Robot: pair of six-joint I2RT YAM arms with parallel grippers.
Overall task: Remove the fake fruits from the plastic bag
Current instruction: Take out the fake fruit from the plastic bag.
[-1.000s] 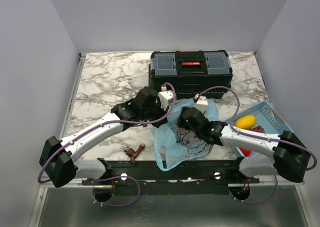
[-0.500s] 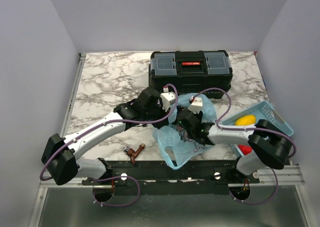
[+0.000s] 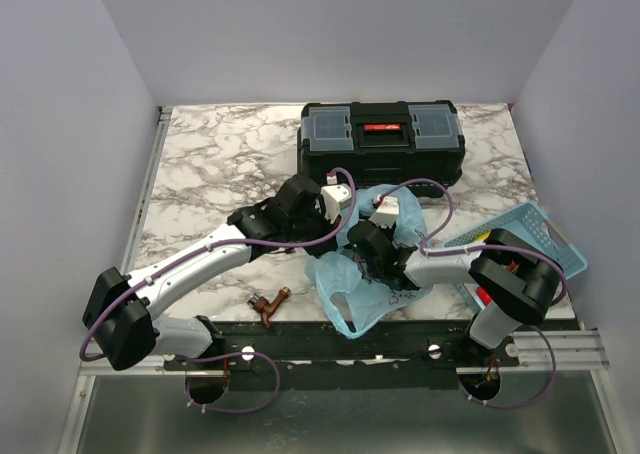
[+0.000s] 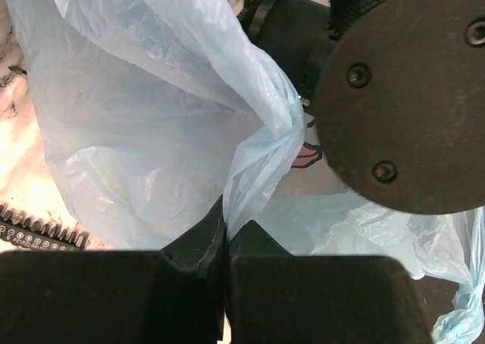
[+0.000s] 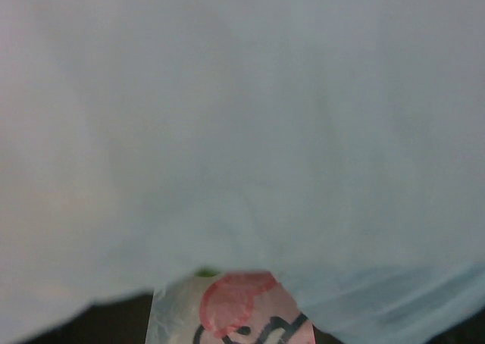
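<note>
Left tool (image 4: 226, 236) was pinched shut on a gathered fold of the plastic bag (image 4: 151, 117). We found the right tool (image 3: 362, 262) sunk among the bag's folds (its own camera gave mostly blue film and a pink print), its fingers partly open. The bag lay on the marble counter (image 3: 220, 164) by the near edge, between both arms, short of the black toolbox (image 3: 380, 142).

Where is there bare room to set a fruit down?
Free: marble table left of the toolbox, beyond the left arm; a patch between toolbox and basket. Crowded: near centre, where left gripper and right gripper meet the plastic bag.
</note>
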